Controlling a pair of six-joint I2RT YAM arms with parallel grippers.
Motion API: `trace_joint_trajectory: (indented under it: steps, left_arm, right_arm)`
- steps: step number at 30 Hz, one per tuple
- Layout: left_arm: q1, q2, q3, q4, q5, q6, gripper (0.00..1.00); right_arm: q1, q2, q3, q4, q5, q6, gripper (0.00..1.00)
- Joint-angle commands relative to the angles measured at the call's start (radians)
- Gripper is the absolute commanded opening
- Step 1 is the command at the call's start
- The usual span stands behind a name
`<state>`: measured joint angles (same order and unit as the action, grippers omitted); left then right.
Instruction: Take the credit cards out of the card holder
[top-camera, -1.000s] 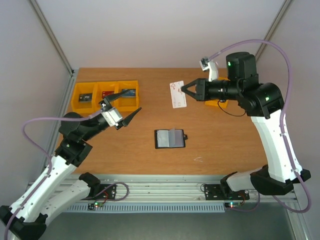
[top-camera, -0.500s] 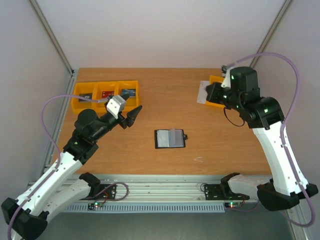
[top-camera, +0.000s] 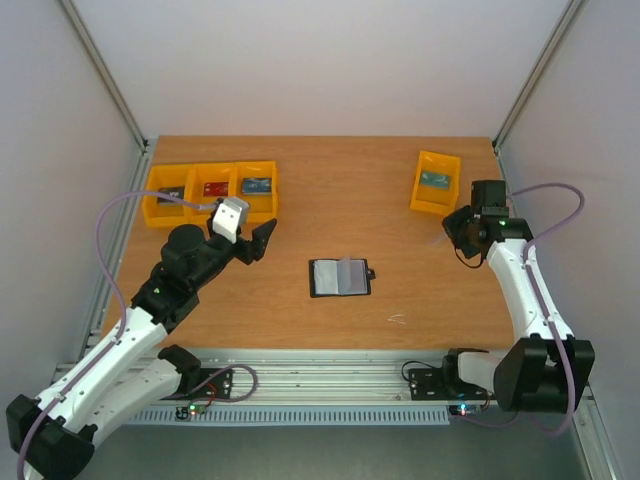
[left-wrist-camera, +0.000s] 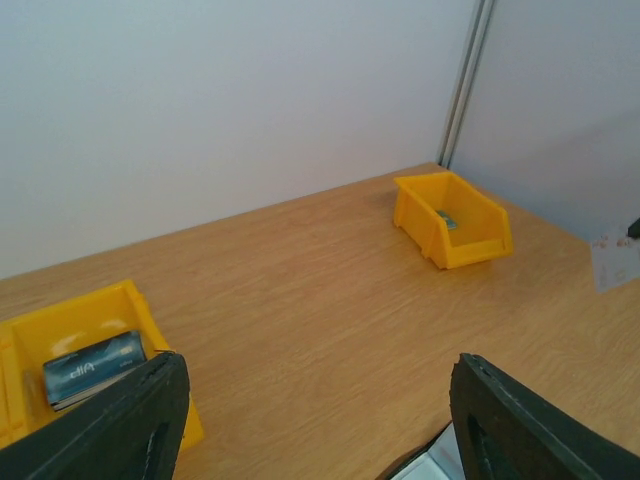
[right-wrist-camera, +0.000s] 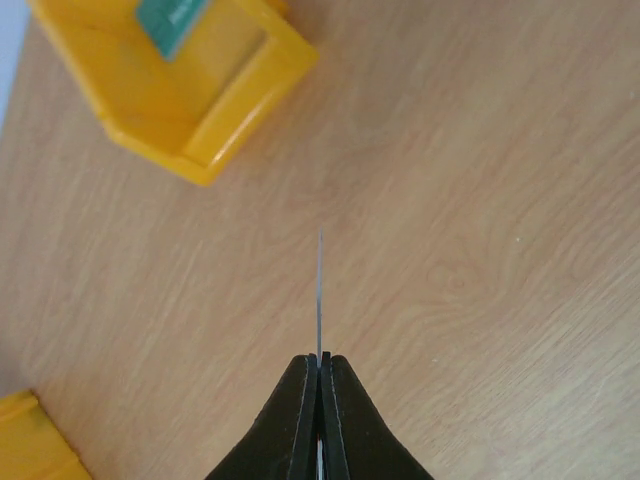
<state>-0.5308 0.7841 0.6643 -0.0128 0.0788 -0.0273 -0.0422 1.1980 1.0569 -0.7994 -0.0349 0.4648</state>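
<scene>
The card holder (top-camera: 340, 277) lies open and flat at the middle of the table, grey-blue inside up, its small tab on the right. One corner of the card holder (left-wrist-camera: 437, 463) shows at the bottom of the left wrist view. My right gripper (top-camera: 457, 233) hangs low over the table's right side, in front of a yellow bin. It is shut on a whitish credit card, seen edge-on (right-wrist-camera: 319, 290) between the right gripper's (right-wrist-camera: 319, 358) jaws and flat-on as a credit card (left-wrist-camera: 614, 262) from the left wrist. My left gripper (top-camera: 262, 238) is open and empty, left of and behind the holder.
Three yellow bins (top-camera: 212, 188) stand in a row at the back left, each with a card-like item inside. A single yellow bin (top-camera: 437, 181) with a teal item sits at the back right, just behind my right gripper. Grey walls enclose the table.
My right arm has swung from high above the table's back middle down to the right side, carrying the whitish card. My left arm came down and its gripper turned, its jaws still open.
</scene>
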Motion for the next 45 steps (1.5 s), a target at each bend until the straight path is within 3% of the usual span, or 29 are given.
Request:
trace_joint_trajectory:
  steps: [1,4,14,27,31,35,37,40,42,45]
  left_arm:
    - [0.008,0.000,-0.012,0.019,-0.034,-0.013,0.73]
    - [0.009,0.012,-0.012,0.018,-0.037,-0.008,0.73]
    - [0.009,0.042,-0.017,0.022,-0.035,-0.019,0.73]
    - [0.009,0.034,-0.023,0.024,-0.033,-0.018,0.73]
    - [0.009,0.033,-0.027,0.026,-0.028,-0.020,0.73]
    - [0.009,0.038,-0.037,0.017,-0.023,-0.049,0.73]
    - [0.009,0.045,-0.043,0.017,-0.020,-0.061,0.73]
    - [0.009,0.072,-0.048,0.018,0.004,-0.081,0.75]
    - [0.010,0.102,-0.052,0.017,0.063,-0.091,0.77]
    - [0.009,0.157,-0.055,0.055,0.182,-0.092,0.77]
  right_arm:
    - [-0.067,0.037,-0.067,0.115,-0.025,0.133,0.01]
    - [-0.117,0.082,-0.122,0.154,-0.082,0.149,0.01]
    - [-0.125,0.145,-0.225,0.195,-0.014,0.120,0.01]
    - [-0.125,0.085,-0.387,0.162,0.013,0.268,0.03]
    - [-0.125,0.033,-0.397,0.093,0.021,0.318,0.23]
    - [-0.125,-0.064,-0.391,0.029,0.072,0.341,0.54]
    - [-0.125,-0.114,-0.375,0.033,0.069,0.289,0.57]
    - [-0.107,-0.115,-0.297,0.079,-0.012,0.081,0.57]
    - [-0.034,-0.069,-0.209,0.067,-0.015,-0.088,0.58]
    - [0.169,0.033,-0.094,0.036,-0.027,-0.326,0.64]
